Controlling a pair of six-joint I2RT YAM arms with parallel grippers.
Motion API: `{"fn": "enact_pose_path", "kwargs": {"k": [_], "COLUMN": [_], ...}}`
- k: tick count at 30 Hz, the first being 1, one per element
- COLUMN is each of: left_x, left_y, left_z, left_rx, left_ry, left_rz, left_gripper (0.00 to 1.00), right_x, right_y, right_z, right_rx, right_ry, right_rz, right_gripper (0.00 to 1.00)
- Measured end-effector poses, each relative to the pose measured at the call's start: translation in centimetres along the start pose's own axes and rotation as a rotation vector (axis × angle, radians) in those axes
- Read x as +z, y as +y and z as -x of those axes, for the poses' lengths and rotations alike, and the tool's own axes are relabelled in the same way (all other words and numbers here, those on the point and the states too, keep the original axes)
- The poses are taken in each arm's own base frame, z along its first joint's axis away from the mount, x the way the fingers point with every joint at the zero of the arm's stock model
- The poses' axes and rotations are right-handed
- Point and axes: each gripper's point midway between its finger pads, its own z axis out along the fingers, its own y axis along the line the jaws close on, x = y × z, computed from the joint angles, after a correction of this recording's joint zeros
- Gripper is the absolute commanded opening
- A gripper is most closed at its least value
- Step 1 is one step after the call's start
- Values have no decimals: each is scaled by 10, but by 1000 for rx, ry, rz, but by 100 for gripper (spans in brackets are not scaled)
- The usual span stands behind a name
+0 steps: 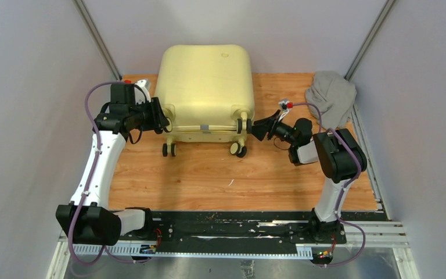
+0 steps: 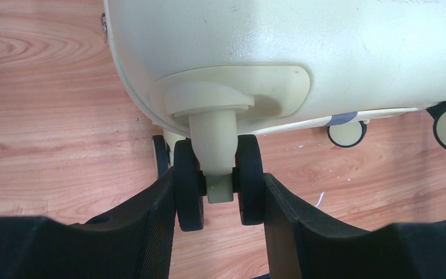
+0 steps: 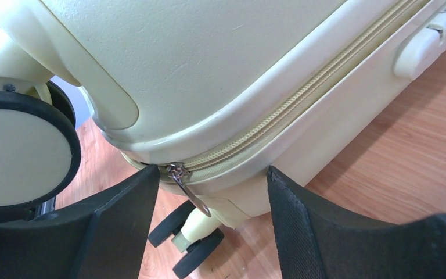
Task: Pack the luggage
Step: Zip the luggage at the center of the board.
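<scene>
The pale yellow luggage (image 1: 206,81) lies flat and zipped closed at the back of the wooden table (image 1: 209,180), its wheels toward me. At the near-left corner my left gripper (image 1: 165,119) is shut on a twin caster. In the left wrist view its two black fingers press on the outer faces of both black wheels (image 2: 189,186). My right gripper (image 1: 255,128) is at the near-right corner, open. In the right wrist view the metal zipper pull (image 3: 189,189) hangs between the fingers, close to the left fingertip (image 3: 145,186) and not pinched. The zipper (image 3: 302,99) runs along the shell's seam.
A crumpled grey cloth garment (image 1: 332,96) lies at the back right corner of the table, beside the right wall. Grey walls close in both sides. Another caster (image 3: 26,154) of the luggage sits just left of the right gripper.
</scene>
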Motion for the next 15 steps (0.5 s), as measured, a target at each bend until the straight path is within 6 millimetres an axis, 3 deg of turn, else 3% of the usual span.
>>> {"fn": "enact_pose_path", "kwargs": {"k": [6,11,15], "left_x": [0,0,0], "left_y": [3,4,4], "left_z": [1,1,2], "left_rx": [1,2,2], "left_ry": [-5,-6,-6], "left_rz": [15,15,16], "left_gripper": [0,0,0], "right_x": [2,2,3], "right_y": [-2,-2,-1], "right_z": [3,1,0], "right_rx": [20,34,38], "right_ry": [8,6,7], "right_rz": [27,37,39], "right_gripper": [59,44,44]}}
